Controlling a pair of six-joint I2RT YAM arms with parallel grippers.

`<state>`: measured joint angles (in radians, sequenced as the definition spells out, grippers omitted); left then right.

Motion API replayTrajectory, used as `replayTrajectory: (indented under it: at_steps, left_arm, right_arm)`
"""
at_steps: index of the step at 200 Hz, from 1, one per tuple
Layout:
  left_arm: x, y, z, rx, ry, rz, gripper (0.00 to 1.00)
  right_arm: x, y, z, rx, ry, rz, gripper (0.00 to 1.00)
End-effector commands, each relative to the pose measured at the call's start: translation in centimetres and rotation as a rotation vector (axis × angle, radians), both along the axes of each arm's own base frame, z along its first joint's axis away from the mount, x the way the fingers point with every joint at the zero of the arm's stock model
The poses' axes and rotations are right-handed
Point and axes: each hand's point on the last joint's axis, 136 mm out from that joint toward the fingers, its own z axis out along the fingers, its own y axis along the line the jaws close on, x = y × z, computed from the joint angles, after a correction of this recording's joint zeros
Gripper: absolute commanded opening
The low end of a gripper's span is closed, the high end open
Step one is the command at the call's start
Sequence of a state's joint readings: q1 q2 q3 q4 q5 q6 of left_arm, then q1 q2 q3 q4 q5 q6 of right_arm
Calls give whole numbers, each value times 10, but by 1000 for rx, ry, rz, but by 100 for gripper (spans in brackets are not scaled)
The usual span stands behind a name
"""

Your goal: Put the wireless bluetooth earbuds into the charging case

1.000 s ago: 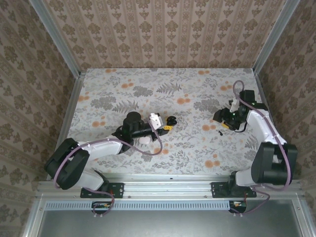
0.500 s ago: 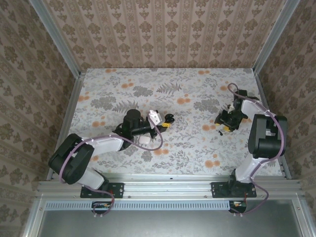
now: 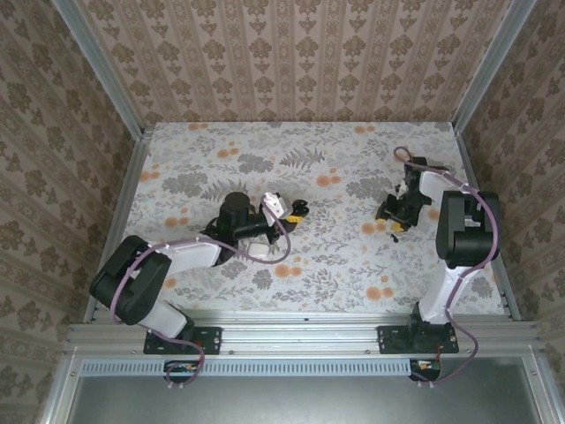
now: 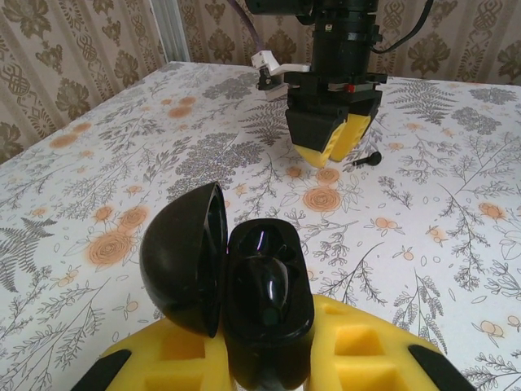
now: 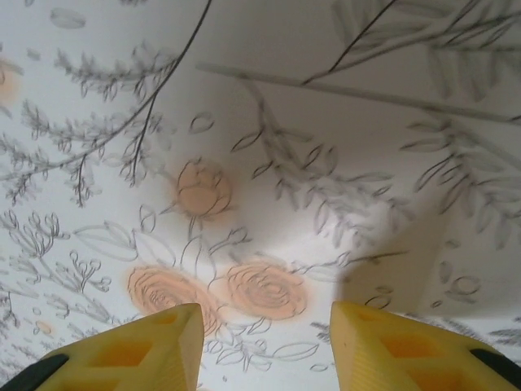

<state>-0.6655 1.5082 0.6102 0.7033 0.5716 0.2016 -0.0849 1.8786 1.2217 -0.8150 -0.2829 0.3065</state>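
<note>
To your left, the left gripper [image 4: 265,355] pinches the case [image 4: 264,297], with its yellow pads [image 4: 370,352] against the base on either side. The case is black and glossy. Its lid [image 4: 183,261] is swung up and over to the left, so you can count the opening as done and the case as held ready. The well inside is too dark and shiny to read, and you cannot tell whether one bud already sits in it.

Across the flowered table [image 4: 456,244], well apart from the case, one earbud [image 4: 368,159] lies flat on the cloth. It is a small black piece just beside the right gripper [image 4: 329,153] and not touching it. No second bud is clear in these views.

The right gripper points down at the table with its jaws spread. Its own camera shows only printed cloth between the fingertips [image 5: 155,342], so it carries nothing.

By my reckoning you are early in the job. The case is open and held, and no bud has been picked up. You have yet to shift the right gripper over the bud, close on it, carry it left to the case and seat it in the well. Then find the other bud if it is not already in. The bud is tiny and curved, so expect it to skid or roll if the fingers close off-centre.
</note>
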Motion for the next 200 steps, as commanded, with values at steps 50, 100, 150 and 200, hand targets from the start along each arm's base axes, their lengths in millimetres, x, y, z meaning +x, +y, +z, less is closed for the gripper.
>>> replayTrajectory:
  at_steps: [50, 100, 150, 200]
  left_arm:
    - [1, 1, 17, -36, -14, -10, 7]
    - [-2, 1, 16, -42, 10, -22, 8]
    - [0, 1, 12, -35, 15, -20, 8]
    - [13, 4, 13, -36, 11, -8, 7]
  right_arm:
    - [-37, 8, 4, -59, 109, 94, 44]
    - [-35, 4, 39, -83, 27, 44, 45]
    - [-17, -18, 42, -146, -2, -70, 47]
    - [-7, -24, 22, -178, 66, -45, 45]
